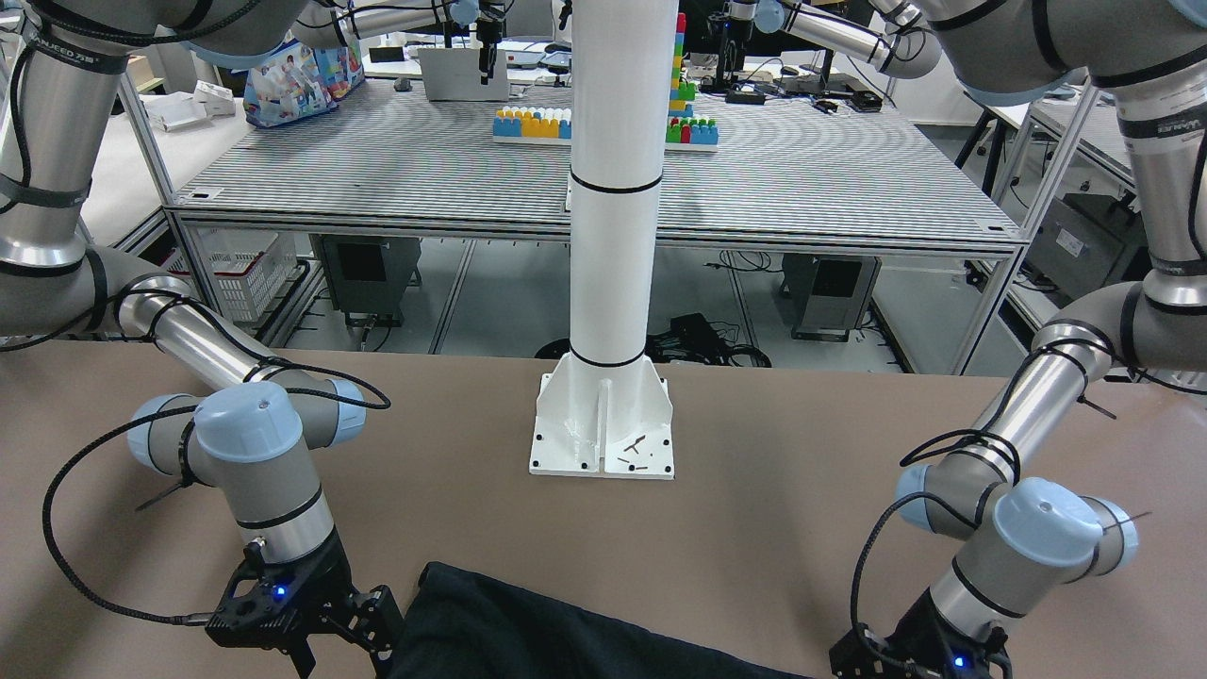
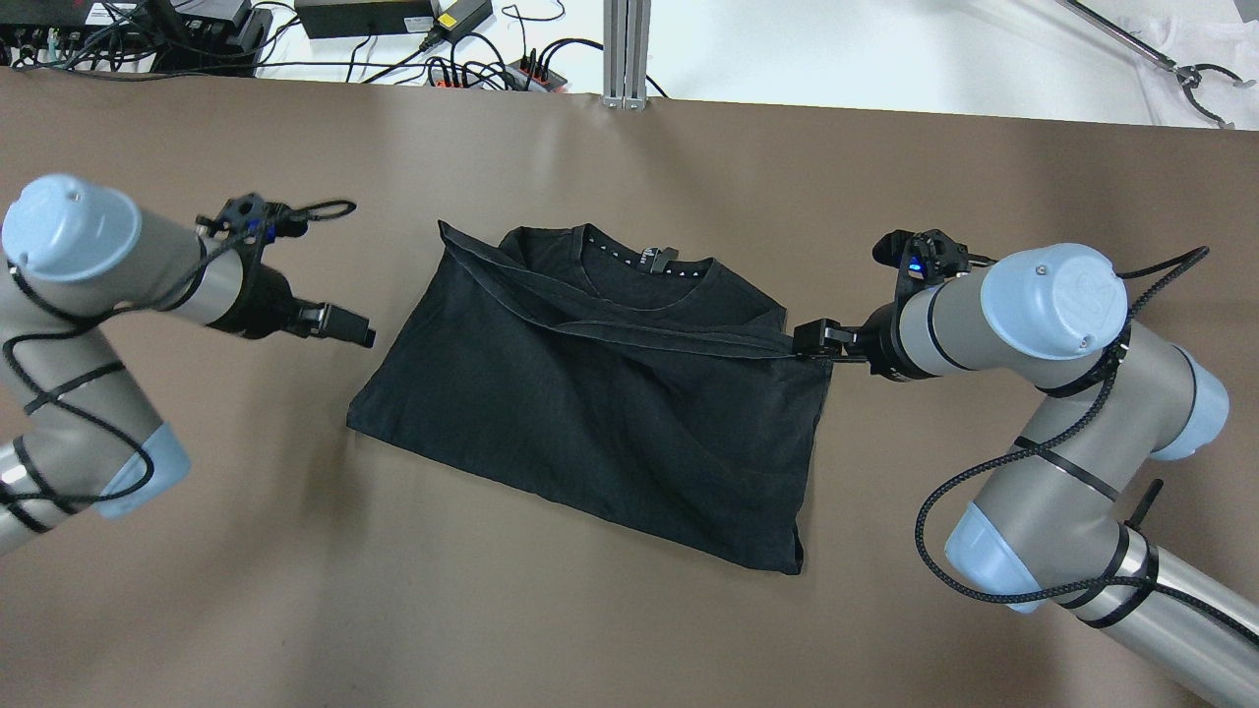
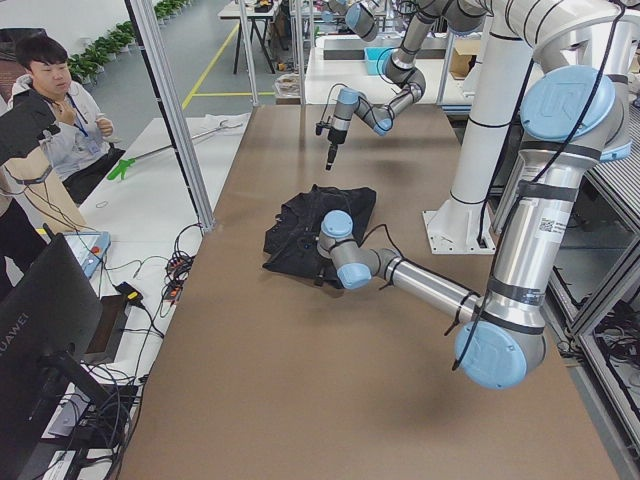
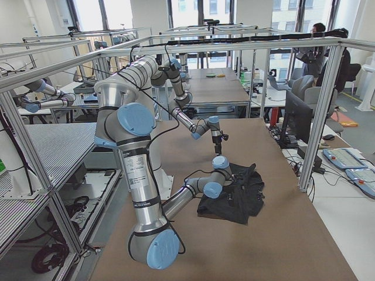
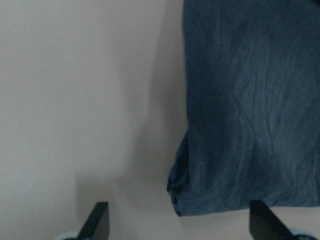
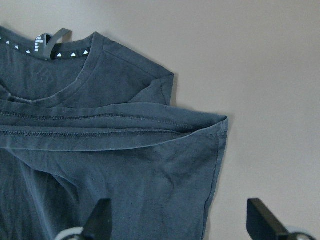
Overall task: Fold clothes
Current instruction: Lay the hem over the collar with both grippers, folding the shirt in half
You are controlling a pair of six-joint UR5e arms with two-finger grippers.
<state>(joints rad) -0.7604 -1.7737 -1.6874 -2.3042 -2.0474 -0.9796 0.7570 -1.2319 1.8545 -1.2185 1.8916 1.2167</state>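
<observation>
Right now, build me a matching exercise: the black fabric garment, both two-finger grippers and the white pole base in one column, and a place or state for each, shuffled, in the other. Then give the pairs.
Things
1. black soft fabric garment
2. left two-finger gripper
3. right two-finger gripper
4. white flanged pole base

Places or states
A. open, at the garment's edge where a hem strip lies folded across
B. stands on the brown table, apart from the garment
C. open, short of the garment, not touching it
D. lies partly folded, collar showing

Pairs: 1-D, 2-C, 3-A, 4-B
</observation>
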